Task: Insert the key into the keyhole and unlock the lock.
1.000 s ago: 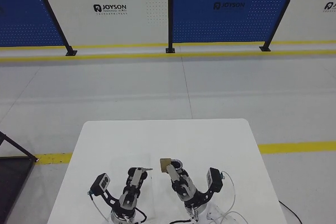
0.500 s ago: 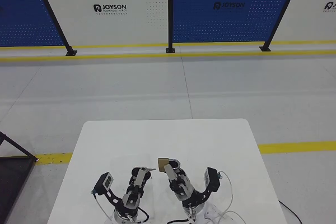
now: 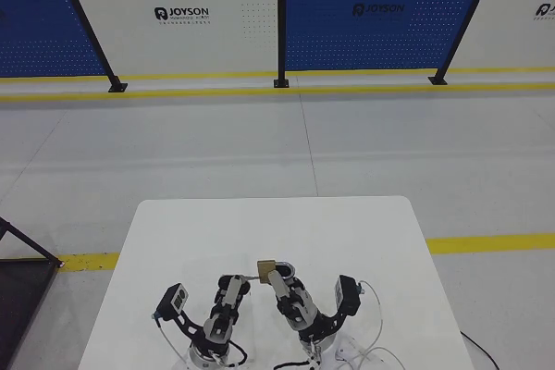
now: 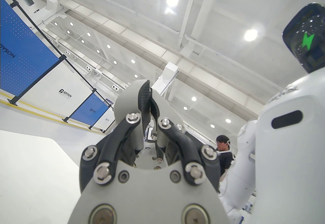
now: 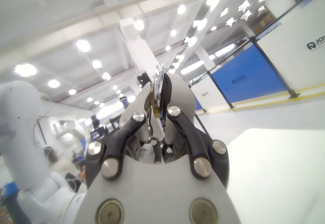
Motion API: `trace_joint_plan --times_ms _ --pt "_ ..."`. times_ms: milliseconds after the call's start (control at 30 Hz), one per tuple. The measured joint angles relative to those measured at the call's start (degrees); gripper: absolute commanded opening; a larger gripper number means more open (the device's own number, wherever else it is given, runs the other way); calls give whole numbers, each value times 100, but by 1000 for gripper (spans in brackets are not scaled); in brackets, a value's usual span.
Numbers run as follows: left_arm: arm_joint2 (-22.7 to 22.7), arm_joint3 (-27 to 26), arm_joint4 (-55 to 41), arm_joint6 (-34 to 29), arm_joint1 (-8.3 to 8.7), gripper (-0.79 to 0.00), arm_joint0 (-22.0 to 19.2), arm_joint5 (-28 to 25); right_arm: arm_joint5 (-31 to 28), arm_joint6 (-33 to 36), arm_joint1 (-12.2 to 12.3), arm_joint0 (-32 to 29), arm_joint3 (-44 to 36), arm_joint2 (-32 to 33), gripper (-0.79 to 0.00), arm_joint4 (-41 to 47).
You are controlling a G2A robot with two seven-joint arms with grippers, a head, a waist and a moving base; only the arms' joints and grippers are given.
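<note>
**Near table edge.** The left gripper (image 3: 237, 285) has its jaws pinched together on the key (image 3: 250, 279), whose thin blade points sideways toward the lock (image 3: 267, 269). Just beside it, the right gripper (image 3: 280, 279) is clamped on the lock over the white table (image 3: 351, 231) (brass body between the fingers (image 5: 181, 98), silver shackle protruding past their tips). Key tip and lock appear to meet. Whether the blade has entered the keyhole cannot be told.

**Beyond.** Yellow floor lines (image 3: 213, 93), then blue-and-white panels (image 3: 370, 32).
</note>
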Motion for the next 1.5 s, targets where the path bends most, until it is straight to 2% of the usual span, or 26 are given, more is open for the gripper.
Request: trace_joint_plan --times_ms 833,1500 --pt "-66 98 56 0 -130 -785 -50 0 -10 -85 -69 -47 15 33 -785 -167" --pt "-80 85 127 0 -109 -785 -10 0 56 -197 -114 -70 74 83 -785 -260"
